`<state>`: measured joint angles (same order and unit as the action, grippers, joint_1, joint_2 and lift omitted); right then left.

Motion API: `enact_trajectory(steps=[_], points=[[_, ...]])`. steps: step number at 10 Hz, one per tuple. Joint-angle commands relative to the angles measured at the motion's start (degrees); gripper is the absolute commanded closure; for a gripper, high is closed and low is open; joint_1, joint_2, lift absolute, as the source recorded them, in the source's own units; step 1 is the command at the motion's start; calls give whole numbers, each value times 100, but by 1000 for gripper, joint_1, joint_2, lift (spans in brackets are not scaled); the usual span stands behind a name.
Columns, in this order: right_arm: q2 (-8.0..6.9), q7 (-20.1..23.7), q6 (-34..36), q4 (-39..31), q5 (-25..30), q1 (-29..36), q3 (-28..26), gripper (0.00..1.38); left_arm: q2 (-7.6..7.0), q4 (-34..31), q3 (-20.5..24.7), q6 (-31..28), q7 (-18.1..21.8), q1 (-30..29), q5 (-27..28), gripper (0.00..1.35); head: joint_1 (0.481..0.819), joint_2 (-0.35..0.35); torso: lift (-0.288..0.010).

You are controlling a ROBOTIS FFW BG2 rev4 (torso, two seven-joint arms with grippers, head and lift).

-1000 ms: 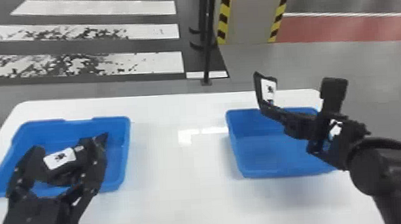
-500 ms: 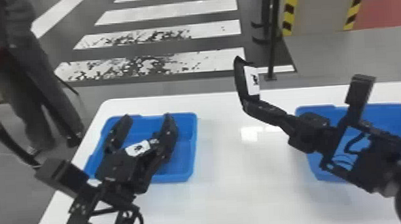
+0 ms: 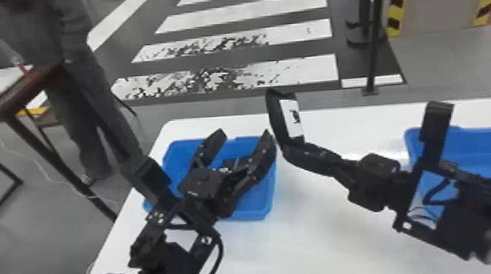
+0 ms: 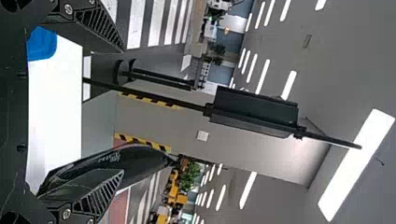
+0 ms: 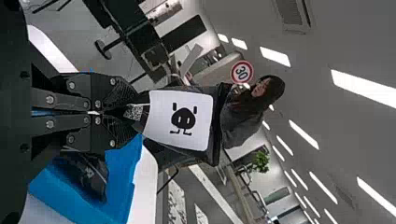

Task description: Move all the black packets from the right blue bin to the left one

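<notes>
Facing a likely drop, a packet [image 5: 180,119] is clamped by the right gripper [image 5: 134,112] near the left bin [image 3: 252,214], left gripper [image 3: 244,135] spread above.

Honestly, the left gripper [image 3: 245,136] is spread over the left bin [image 3: 260,214], kinda blocking it from above. Tight squeeze beside it too, with the black packet [image 3: 278,119] in the right gripper [image 3: 297,146]. More room over the table's [image 3: 322,247] near side, between the arms.

The left gripper [image 3: 243,133] gapes; the right gripper [image 3: 300,150] is clamped.
</notes>
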<state>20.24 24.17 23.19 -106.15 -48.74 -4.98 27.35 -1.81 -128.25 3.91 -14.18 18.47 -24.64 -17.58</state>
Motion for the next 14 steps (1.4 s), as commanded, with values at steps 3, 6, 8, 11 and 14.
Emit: enact_trajectory(steps=[3, 6, 8, 11, 14], points=[[59, 0, -56, 62, -210, -121, 453, 1151, -74, -92, -288, -466, 104, 116, -287, 119, 695, 282, -140], [94, -9, -98, 104, -221, -135, 498, 1151, -91, -232, -357, -325, 121, 60, -527, 119, 695, 274, -140], [103, -9, -112, 90, -244, -177, 555, 1151, -91, -331, -391, -649, 33, 74, -435, 699, 695, 270, -140], [94, -9, -210, 47, -313, -205, 613, 1151, -91, -710, -460, -874, -309, -53, -36, 1211, 695, 277, -140], [41, -44, -295, 132, -404, -290, 624, 1102, -109, -710, -517, -550, -353, -39, 56, 1211, 695, 284, -140]])
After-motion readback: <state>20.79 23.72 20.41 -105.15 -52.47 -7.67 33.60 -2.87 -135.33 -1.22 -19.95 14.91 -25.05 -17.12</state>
